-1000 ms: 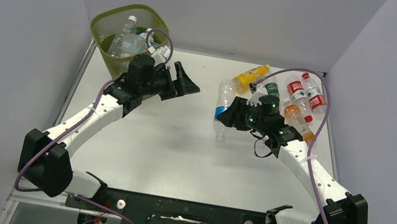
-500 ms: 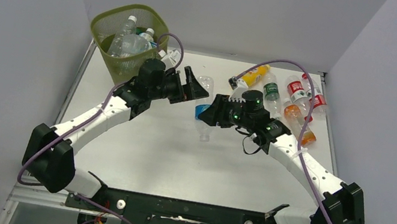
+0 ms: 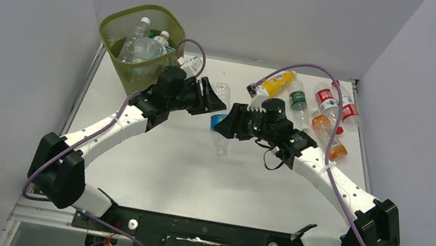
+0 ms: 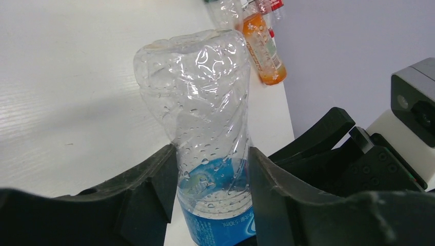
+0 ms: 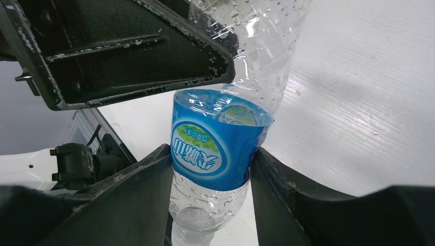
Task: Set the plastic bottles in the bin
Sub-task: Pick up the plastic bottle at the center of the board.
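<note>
A clear bottle with a blue label hangs above the table's middle, held from both sides. My left gripper is shut on its clear ribbed body, both fingers pressed against it just above the label. My right gripper is shut on the label's lower edge, neck end toward its wrist. The left gripper's finger shows close above in the right wrist view. The olive mesh bin stands at the back left with several bottles inside.
More bottles lie at the back right: a yellow one, a green-labelled one, two red-labelled ones, and an orange one, which the left wrist view also shows as the orange bottle. Grey walls enclose the table.
The right arm carried the blue-label bottle leftward to the middle. The left arm swung right from the bin, and its open jaws have closed on the bottle.
</note>
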